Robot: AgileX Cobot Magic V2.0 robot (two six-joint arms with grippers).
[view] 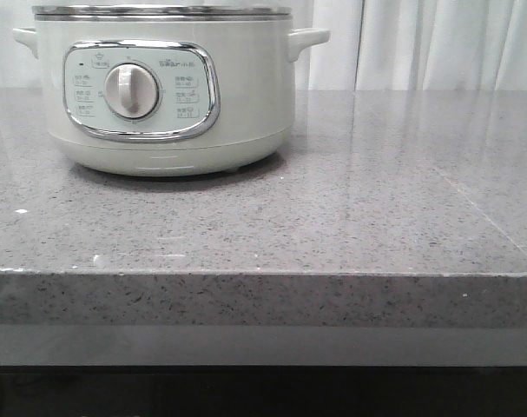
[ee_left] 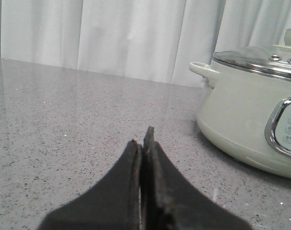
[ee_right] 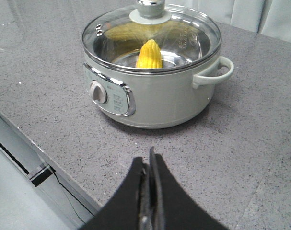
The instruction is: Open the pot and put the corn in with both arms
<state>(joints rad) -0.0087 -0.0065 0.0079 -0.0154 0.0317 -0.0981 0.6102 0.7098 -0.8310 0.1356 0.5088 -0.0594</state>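
Observation:
The pale grey-green pot [view: 163, 95] stands at the back left of the grey stone table, its dial facing me. Its glass lid [ee_right: 152, 38] with a steel rim and a knob is on the pot. The yellow corn [ee_right: 149, 55] shows through the glass, lying inside the pot. The pot also shows in the left wrist view [ee_left: 253, 115]. My left gripper [ee_left: 144, 139] is shut and empty, low over the table beside the pot. My right gripper [ee_right: 147, 160] is shut and empty, above the table in front of the pot. Neither arm shows in the front view.
The grey speckled table [view: 350, 217] ends in a front edge [view: 263, 274] close to the camera. White curtains [view: 437, 43] hang behind it. In the right wrist view the table edge [ee_right: 40, 153] drops off to a lower floor.

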